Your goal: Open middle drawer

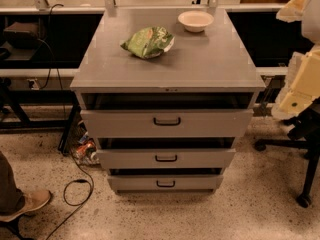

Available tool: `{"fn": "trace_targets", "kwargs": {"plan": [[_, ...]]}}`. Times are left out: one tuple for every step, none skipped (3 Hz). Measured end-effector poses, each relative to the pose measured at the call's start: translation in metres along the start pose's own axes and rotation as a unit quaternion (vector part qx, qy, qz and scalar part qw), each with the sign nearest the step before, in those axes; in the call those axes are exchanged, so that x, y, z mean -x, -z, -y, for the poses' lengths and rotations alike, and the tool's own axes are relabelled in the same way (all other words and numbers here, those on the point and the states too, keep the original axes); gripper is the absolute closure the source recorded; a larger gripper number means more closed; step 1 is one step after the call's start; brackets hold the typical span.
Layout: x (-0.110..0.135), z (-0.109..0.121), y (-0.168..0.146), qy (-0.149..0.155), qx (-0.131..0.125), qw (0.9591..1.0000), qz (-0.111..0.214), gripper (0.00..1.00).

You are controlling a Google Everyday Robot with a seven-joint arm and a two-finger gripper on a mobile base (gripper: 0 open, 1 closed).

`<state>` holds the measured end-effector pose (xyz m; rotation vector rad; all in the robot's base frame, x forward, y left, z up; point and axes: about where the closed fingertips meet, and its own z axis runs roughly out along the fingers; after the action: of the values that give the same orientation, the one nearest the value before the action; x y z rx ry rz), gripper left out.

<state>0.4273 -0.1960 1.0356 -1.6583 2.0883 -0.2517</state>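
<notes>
A grey cabinet (165, 59) stands in the middle of the camera view with three drawers stacked in its front. The middle drawer (200, 158) has a plain grey front and a small black bar handle (166, 158) at its centre. A dark gap shows above its front. The taller, wider top drawer (210, 123) is above it and the smallest drawer (195, 183) is below it. My cream-coloured arm (304, 81) is at the right edge. My gripper (304, 125) is the cream-coloured part at the upper right, well to the right of the drawers and touching none of them.
A green crumpled bag (148, 41) and a white bowl (195, 20) lie on the cabinet top. A black chair base (300, 154) with casters stands at right. A cable (75, 184) and a person's shoe (25, 204) are on the speckled floor at left.
</notes>
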Motion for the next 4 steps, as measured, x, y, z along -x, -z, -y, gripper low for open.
{"fn": "trace_targets", "kwargs": {"plan": [[0.000, 0.000, 0.000, 0.000, 0.000, 1.0000, 0.000, 0.00], [-0.006, -0.019, -0.027, -0.001, 0.026, 0.9996, 0.005, 0.00], [-0.014, -0.064, -0.088, 0.008, 0.093, 0.9955, 0.015, 0.00], [-0.023, -0.114, -0.144, 0.020, 0.162, 0.9864, 0.015, 0.00]]}}
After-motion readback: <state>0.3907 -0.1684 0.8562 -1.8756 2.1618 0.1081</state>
